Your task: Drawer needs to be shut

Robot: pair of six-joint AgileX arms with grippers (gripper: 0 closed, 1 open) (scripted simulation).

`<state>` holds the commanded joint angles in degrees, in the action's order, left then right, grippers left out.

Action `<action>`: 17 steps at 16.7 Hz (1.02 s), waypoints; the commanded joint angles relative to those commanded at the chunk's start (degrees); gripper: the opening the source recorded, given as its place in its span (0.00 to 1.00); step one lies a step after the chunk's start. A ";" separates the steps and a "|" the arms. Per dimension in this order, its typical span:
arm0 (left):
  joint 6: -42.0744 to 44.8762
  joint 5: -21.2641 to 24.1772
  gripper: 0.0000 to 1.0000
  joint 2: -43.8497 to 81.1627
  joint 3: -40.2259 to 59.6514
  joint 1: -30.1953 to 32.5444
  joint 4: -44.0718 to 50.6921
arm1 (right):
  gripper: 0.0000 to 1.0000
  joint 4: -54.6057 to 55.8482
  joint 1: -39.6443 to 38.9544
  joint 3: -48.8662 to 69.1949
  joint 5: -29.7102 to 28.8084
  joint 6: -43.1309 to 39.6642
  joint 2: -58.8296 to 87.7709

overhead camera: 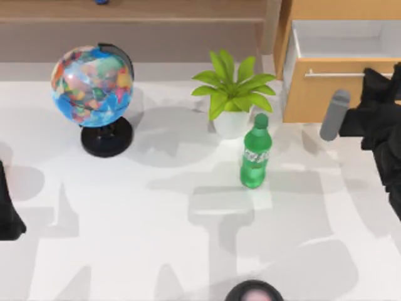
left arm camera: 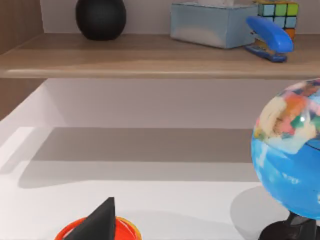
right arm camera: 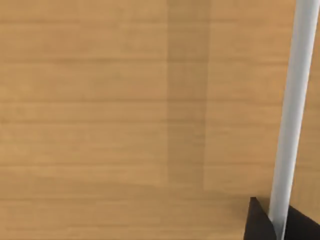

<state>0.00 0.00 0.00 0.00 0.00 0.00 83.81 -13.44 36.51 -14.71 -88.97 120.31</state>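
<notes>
Top view: the drawer stood pulled open at the counter's far right corner; the right gripper reached in against its front by the handle. Finger opening: cannot tell. The left gripper sat at the counter's left edge.

Right wrist view: a dark fingertip lay beside the handle bar.

Drawer upper right, table spread below.
Globe upper left; plant centre, bottle just before it; drawer right of the plant.
</notes>
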 joint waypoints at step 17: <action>0.00 0.00 1.00 0.00 0.00 0.00 0.00 | 0.00 -10.10 2.33 16.92 2.52 0.03 7.10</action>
<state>0.00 0.00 0.00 0.00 0.00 0.00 73.71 -11.11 53.42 -12.19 -88.94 127.41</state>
